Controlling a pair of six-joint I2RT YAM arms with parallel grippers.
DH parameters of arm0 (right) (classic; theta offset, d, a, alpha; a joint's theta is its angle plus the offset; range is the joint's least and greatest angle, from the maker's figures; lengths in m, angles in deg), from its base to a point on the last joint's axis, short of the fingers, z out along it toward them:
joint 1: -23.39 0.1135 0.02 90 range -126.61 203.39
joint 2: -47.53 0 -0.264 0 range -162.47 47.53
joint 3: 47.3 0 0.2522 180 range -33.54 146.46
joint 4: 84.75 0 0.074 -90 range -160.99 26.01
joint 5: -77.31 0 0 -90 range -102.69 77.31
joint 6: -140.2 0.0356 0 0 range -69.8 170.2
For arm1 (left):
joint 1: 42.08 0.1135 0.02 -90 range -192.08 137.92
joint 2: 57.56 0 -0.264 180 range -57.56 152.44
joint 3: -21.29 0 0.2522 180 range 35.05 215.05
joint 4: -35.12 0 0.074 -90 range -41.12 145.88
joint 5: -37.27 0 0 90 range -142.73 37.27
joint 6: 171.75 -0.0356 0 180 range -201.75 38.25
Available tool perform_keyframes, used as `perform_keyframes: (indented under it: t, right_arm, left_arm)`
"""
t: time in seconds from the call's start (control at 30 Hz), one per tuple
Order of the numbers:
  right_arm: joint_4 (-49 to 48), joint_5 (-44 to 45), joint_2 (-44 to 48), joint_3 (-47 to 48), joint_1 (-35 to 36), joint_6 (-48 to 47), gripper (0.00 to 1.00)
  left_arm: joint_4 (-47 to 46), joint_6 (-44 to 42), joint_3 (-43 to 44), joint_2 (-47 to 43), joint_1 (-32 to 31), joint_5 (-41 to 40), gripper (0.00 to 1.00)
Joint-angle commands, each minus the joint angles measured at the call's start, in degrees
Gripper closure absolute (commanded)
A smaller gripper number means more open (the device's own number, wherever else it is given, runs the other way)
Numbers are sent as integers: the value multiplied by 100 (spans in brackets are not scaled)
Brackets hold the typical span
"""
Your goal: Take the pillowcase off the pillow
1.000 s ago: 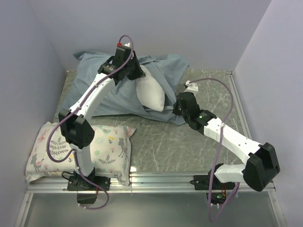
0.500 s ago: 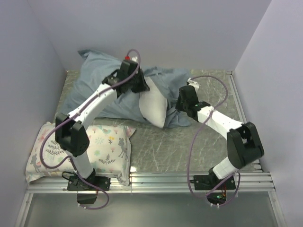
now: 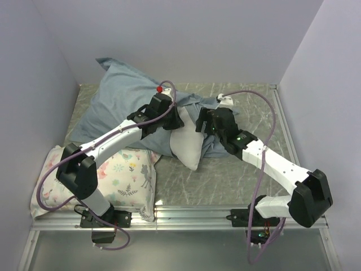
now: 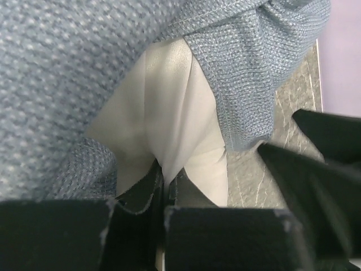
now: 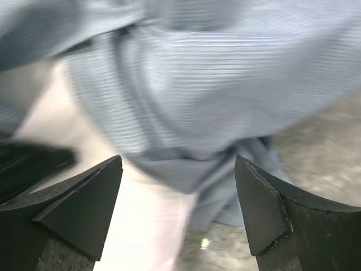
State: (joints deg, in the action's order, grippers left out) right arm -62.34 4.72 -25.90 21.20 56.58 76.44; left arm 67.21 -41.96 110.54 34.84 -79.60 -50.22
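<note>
Clamped left fingers [image 4: 138, 192] on the pillow [image 4: 169, 101] at its bared corner, at the pillowcase [image 4: 56, 68] mouth mid-bench [image 3: 225, 175], likely to draw it out; held right fingers [image 5: 84, 203] apart by the cloth, gripping nothing.

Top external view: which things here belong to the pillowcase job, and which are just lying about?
Job: pillowcase; pillow, partly out of it; left gripper, shut on the pillow; right gripper, open beside the pillowcase.
Lying about: printed pillow, near left.

Right gripper [image 5: 177, 166] agape — blurred pillowcase [image 5: 225, 73], pillow [image 5: 149, 226]
</note>
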Motion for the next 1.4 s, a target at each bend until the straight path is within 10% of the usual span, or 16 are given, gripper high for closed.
perform_keyframes:
  t: [0.0, 0.2, 0.33, 0.6, 1.03, 1.37]
  right_arm:
    - [-267, 359, -171, 124, 275, -224, 13]
    - [145, 1130, -1268, 949, 285, -338, 23]
    - [480, 1432, -1473, 1442, -179, -242, 75]
    - [612, 475, -2024, 2163, -1499, -137, 90]
    - [-729, -3926, -4021, 3200, -2167, 258, 77]
    - [-486, -5114, -3477, 3666, -2580, 697, 23]
  left_arm:
    - [-31, 20, -7, -161, -203, 58, 100]
    - [127, -41, -51, -441, -265, -30, 100]
    - [241, -24, -200, -688, -291, -92, 100]
    - [250, 99, -1044, -1618, -300, -5, 100]
    - [488, 187, -746, -2358, -309, -135, 100]
    - [-153, 573, -78, -2068, -283, -602, 100]
